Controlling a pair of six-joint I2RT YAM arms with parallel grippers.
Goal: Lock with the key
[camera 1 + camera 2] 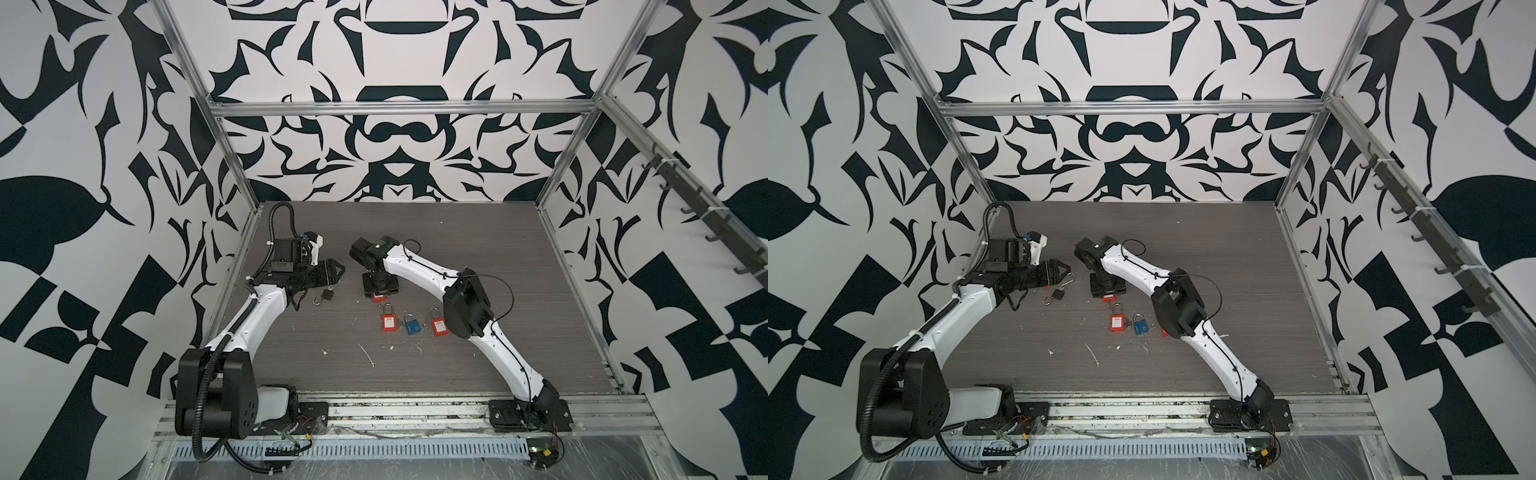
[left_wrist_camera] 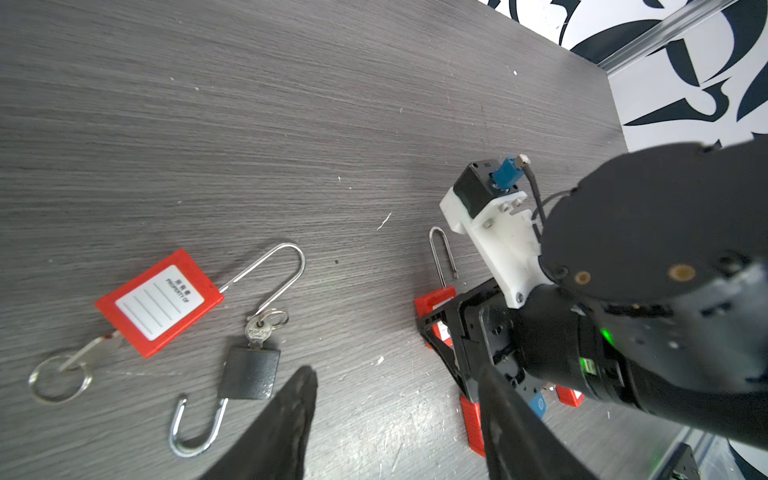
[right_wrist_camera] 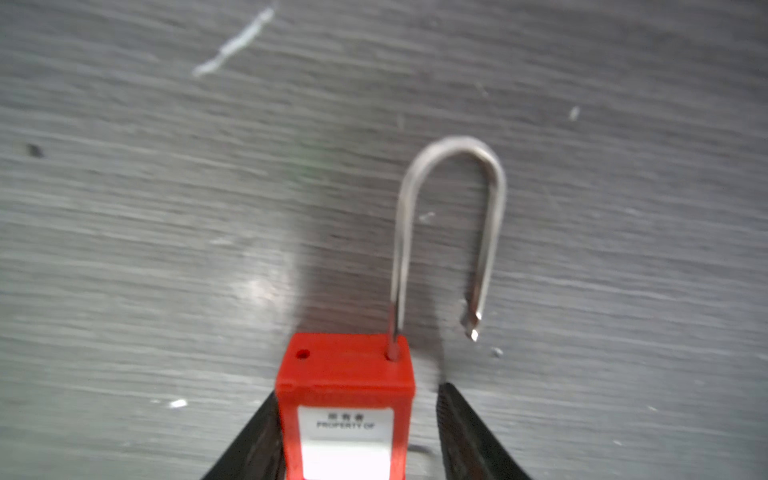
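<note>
A red padlock with a white "PROPERTY OF" label lies flat on the grey desk. Its long steel shackle stands open, free tip swung clear of the body.

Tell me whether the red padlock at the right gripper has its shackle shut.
No: the red padlock has its shackle swung out, the free end away from the body's empty hole.
</note>
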